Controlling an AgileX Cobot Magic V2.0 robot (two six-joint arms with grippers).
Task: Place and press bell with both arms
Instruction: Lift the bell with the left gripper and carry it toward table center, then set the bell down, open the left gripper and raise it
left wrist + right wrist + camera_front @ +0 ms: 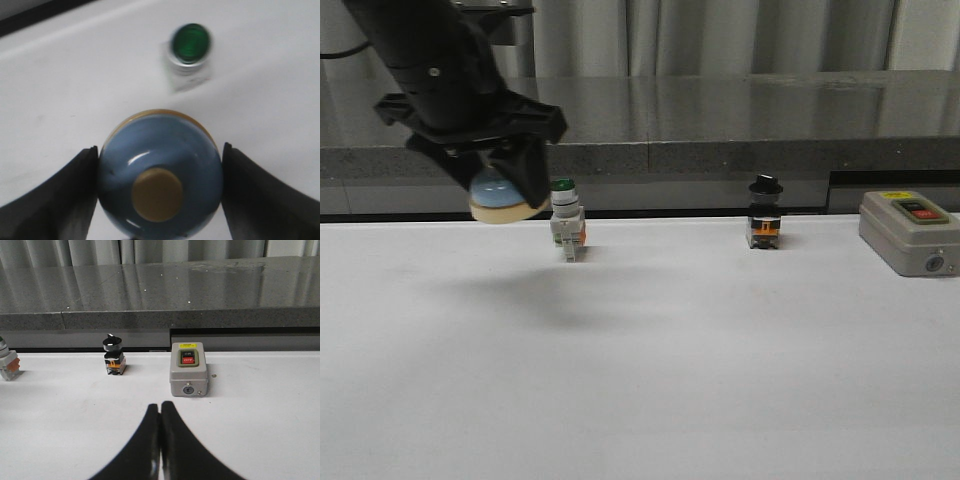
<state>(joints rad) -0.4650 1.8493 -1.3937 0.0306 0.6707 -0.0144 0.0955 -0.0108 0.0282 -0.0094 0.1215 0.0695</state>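
Note:
The light-blue bell (498, 196) with its cream base hangs above the white table at the far left, held in my left gripper (505, 185). In the left wrist view the bell (160, 172) fills the gap between the two black fingers (70, 195), its cream button facing the camera. My left gripper (160, 195) is shut on the bell's dome. My right gripper (160, 409) is shut and empty, its tips pressed together well above the table. It does not show in the front view.
A green-capped white pushbutton switch (566, 222) stands just right of the bell and shows in the left wrist view (190, 50). A black knob switch (764, 212) and a grey box with a red button (908, 232) stand further right. A dark counter edge (720, 155) runs behind.

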